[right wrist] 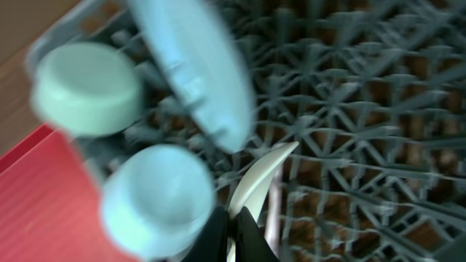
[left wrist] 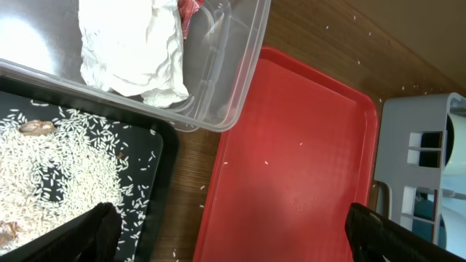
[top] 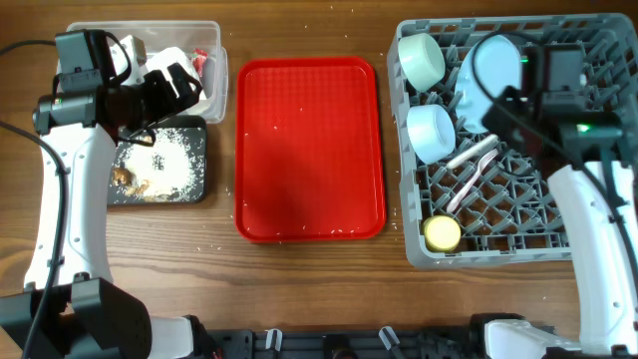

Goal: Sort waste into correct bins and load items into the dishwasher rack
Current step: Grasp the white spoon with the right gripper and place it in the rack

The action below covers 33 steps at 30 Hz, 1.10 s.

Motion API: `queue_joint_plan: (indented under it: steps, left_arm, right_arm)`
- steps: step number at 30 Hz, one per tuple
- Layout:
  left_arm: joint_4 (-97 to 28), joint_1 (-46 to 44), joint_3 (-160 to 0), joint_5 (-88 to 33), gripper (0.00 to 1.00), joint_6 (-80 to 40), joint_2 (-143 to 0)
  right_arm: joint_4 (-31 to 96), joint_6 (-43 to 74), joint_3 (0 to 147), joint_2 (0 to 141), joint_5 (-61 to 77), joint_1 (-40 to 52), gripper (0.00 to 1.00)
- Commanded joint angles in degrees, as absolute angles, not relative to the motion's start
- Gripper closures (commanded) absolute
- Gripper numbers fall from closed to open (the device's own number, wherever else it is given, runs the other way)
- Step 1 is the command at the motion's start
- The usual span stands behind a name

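— Waste first: where is it, taking the red tray (top: pixel 309 150) as the mark?
— All on the robot's left of it. The crumpled napkin (left wrist: pixel 131 51) and the red wrapper scrap (left wrist: pixel 191 13) lie in the clear tub (left wrist: pixel 233 73), which sits just beside the red tray's far left corner. The rice grains (left wrist: pixel 58 167) and brownish bits (left wrist: pixel 36 127) are spread in the black tray (left wrist: pixel 164 167), also left of the red tray and nearer the robot. A few stray grains lie on the red tray itself.
— And the dishes?
— In the dishwasher rack (top: pixel 518 209), just beside the red tray's right edge. The mint-green bowl (top: pixel 421 60) and pale blue bowl (top: pixel 431 133) lie in the column nearest the red tray, and the yellow cup (top: pixel 442 233) stands in the rack's near corner on that side. The pale blue plate (top: pixel 493 70) stands on edge one row further from the red tray. Two pale pieces of cutlery (top: pixel 477 152) lie below the plate; which is fork and which spoon is too small to tell.
— The left gripper (left wrist: pixel 231 218)?
— Spread wide and holding nothing. It hangs left of the red tray, by the tub's side nearest it.
— The right gripper (right wrist: pixel 233 229)?
— It is right of the red tray, above the rack by the plate. Its fingers are pressed together at the tips. The wrist view is blurred, so I cannot tell whether anything thin lies between them.
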<state>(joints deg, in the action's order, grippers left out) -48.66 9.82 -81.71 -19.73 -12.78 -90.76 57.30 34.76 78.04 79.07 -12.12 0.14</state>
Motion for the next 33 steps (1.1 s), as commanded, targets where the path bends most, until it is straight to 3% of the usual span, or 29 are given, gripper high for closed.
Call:
queue_joint_plan:
  steps: [1, 7, 8, 11, 14, 21, 23, 33]
  left_arm:
    - [-48.51, 10.13, -82.08, -19.64, 0.00, -12.47, -90.91]
    - [-48.49, 10.13, -82.08, -19.64, 0.00, -12.47, -90.91]
    - [-48.49, 10.13, -82.08, -19.64, 0.00, -12.47, -90.91]
    - [-48.49, 10.13, -82.08, -19.64, 0.00, -12.47, -90.91]
    - [-48.49, 10.13, -82.08, -19.64, 0.00, -12.47, -90.91]
    - [-48.51, 10.13, -82.08, -19.64, 0.00, -12.47, -90.91]
    - [-48.49, 10.13, -82.08, -19.64, 0.00, -12.47, -90.91]
    - [-48.51, 10.13, -82.08, -19.64, 0.00, -12.47, -90.91]
  right_arm:
    - [54.70, 34.41, 72.90, 81.23, -13.34, -3.46, 0.96]
    - [50.78, 31.44, 68.93, 83.02, -12.40, -4.16, 0.94]
    - [50.78, 31.42, 68.93, 82.91, -12.40, -4.16, 0.90]
    - [50.96, 31.31, 69.23, 82.87, -11.44, -4.16, 0.65]
    - [52.05, 26.50, 71.83, 81.34, -6.26, -4.16, 0.48]
    - [64.05, 10.48, 85.32, 68.79, 6.20, -4.14, 0.43]
    - [64.40, 10.70, 85.67, 62.43, 6.37, -4.14, 0.00]
    - [68.05, 10.68, 85.65, 55.27, 6.50, -4.03, 0.00]
